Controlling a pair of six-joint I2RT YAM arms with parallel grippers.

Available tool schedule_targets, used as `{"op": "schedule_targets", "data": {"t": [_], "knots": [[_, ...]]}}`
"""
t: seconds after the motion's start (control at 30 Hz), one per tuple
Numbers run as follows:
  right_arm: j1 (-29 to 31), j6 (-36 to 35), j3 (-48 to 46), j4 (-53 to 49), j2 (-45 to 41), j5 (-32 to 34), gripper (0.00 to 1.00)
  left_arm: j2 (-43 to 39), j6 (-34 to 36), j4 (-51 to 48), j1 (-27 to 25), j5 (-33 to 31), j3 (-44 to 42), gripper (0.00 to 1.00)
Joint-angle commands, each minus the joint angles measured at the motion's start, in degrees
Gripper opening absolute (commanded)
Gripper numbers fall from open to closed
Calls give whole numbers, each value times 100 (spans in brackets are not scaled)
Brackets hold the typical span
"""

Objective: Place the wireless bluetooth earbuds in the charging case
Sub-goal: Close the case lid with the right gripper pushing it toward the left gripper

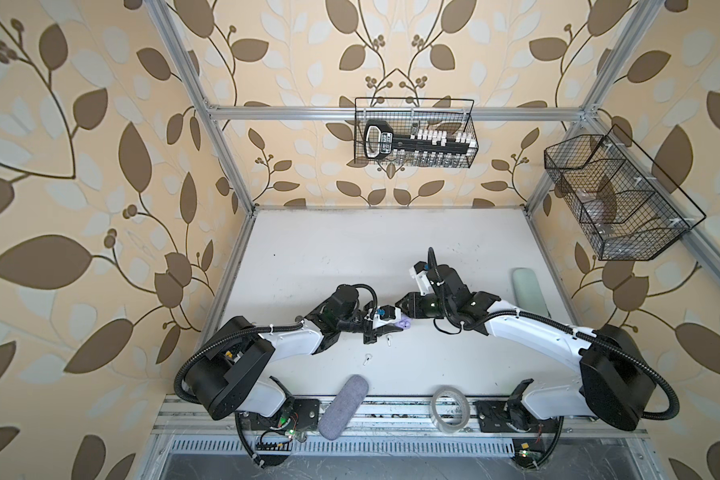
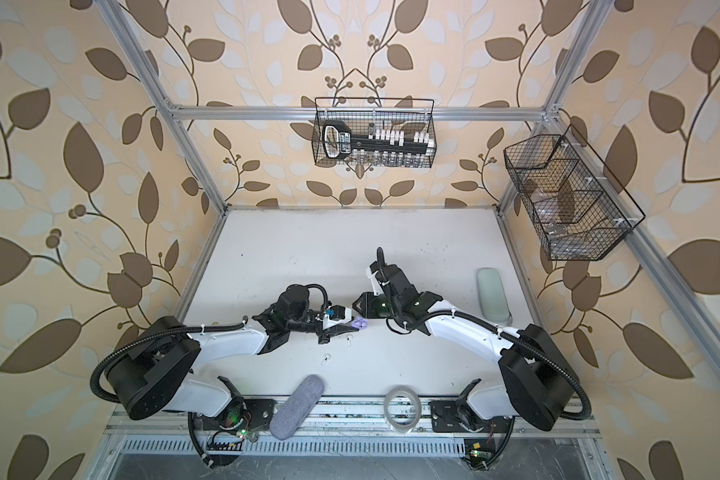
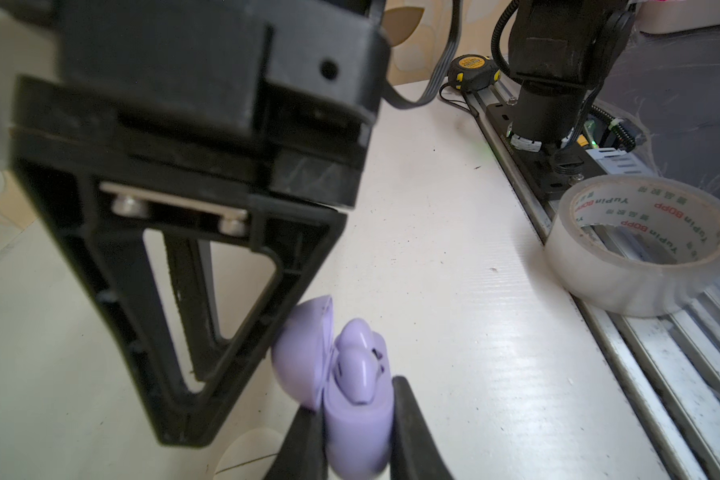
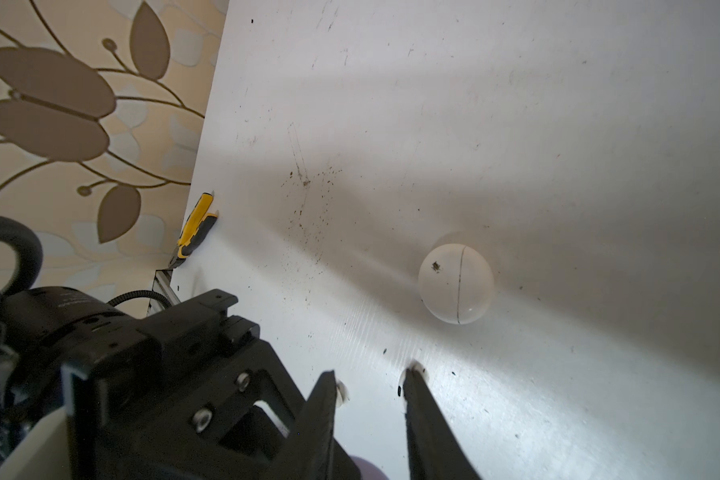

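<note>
Across the white table (image 1: 350,249), your left gripper (image 1: 393,328) is clenched on the open lilac charging case (image 3: 358,432). Your right gripper (image 4: 370,374) sits against its raised lid, jaws parted and empty. Both lilac earbuds (image 3: 360,370) sit in the case. Two white earbuds (image 1: 388,340) lie loose nearby.

- In both top views soft, even light brightens the table (image 1: 350,249); straight rails (image 1: 292,112) bow towards the edges
- Left wrist view: the lilac charging case (image 3: 358,428) is blurred close to the lens, the tape roll (image 3: 599,278) sharper
- Right wrist view: broad diagonal shadows and streaky glare surround the white round case (image 4: 456,282)
</note>
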Motion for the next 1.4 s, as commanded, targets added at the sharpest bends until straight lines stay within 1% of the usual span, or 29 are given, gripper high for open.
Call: {"op": "schedule_targets", "data": {"t": [0.0, 0.3, 0.63, 0.83, 1.13, 1.37], "knots": [[39, 65, -160, -7, 39, -128, 29, -125, 75, 274, -61, -157, -4, 0], [84, 75, -230, 24, 61, -127, 29, -130, 26, 427, -56, -339, -28, 0], [118, 82, -266, 29, 81, -123, 29, -164, 2, 478, -57, -404, -30, 0], [204, 106, -293, 35, 92, -112, 29, -159, -96, 656, -56, -654, -31, 0], [220, 118, -328, 37, 56, -64, 29, -175, -175, 702, -55, -662, -39, 0], [181, 183, -363, 34, -277, 363, 29, -156, -413, 694, -47, -574, 15, 0]]}}
